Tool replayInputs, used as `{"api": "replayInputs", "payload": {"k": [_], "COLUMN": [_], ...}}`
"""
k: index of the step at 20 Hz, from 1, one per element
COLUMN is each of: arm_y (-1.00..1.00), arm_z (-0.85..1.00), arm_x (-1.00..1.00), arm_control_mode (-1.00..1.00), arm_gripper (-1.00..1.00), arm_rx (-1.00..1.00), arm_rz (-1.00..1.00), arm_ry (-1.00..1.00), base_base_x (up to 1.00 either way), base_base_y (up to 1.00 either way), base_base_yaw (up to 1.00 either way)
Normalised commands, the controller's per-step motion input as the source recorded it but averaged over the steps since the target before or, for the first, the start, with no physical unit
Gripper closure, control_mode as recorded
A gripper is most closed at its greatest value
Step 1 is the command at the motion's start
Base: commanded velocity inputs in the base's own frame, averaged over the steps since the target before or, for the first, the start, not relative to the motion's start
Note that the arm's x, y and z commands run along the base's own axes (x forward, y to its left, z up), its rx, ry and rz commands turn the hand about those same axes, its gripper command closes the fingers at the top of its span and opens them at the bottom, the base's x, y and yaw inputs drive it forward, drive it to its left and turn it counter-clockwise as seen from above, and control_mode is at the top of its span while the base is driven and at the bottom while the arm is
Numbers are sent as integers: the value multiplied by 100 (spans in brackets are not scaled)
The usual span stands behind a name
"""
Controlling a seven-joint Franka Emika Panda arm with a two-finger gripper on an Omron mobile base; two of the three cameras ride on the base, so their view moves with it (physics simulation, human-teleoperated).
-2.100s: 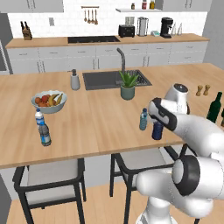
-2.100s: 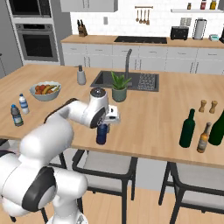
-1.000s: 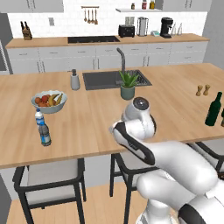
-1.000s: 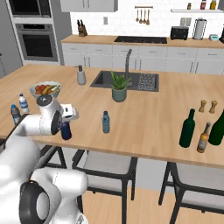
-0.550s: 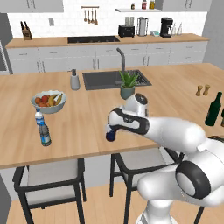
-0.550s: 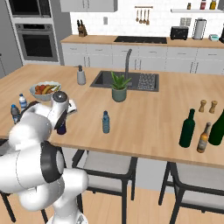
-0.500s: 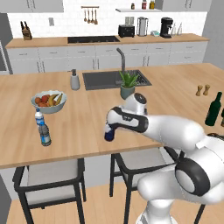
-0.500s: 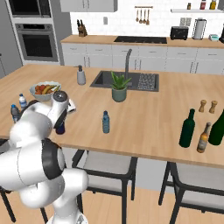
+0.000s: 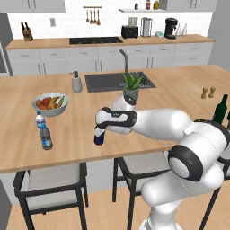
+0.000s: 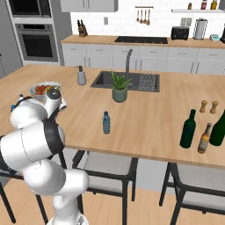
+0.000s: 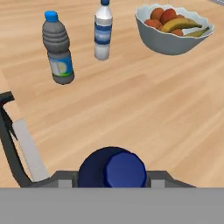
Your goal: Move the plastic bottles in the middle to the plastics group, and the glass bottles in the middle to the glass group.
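Take the fruit bowl (image 9: 50,104) as your landmark. Just in front of it on the surface (image 9: 148,96), to its left, you have the two plastics-group bottles (image 9: 43,132) standing side by side. To the bowl's right and nearer the surface's front edge, your pincer (image 9: 99,135) is closed on the navy bottle (image 9: 99,137), upright. Further right stands the pale-blue bottle (image 10: 106,122), near the potted plant (image 10: 119,87). Well to the right, at the far end, is the green wine bottle (image 10: 188,129).

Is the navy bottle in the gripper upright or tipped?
Upright: the navy bottle hangs vertically, cap up, in the gripper.
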Motion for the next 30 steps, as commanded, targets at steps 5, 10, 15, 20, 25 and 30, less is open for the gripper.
{"api": "replayInputs", "payload": {"k": [5,10,15,20,25,30], "arm_y": [63,40,39,33,28,24], "arm_z": [10,3,0,0,0,-4], "arm_x": [31,4,15,49,41,6], "arm_control_mode": [-100,-100,-100,-100,-100,-100], "arm_gripper": [100,100,100,100,100,100], "arm_rx": [-1,0,0,0,0,0], "arm_rz": [10,10,11,10,7,3], "arm_ry": [0,-1,-4,0,0,-1], "base_base_x": [0,0,0,0,0,0], "base_base_y": [0,0,0,0,0,0], "base_base_yaw": [0,0,0,0,0,0]}}
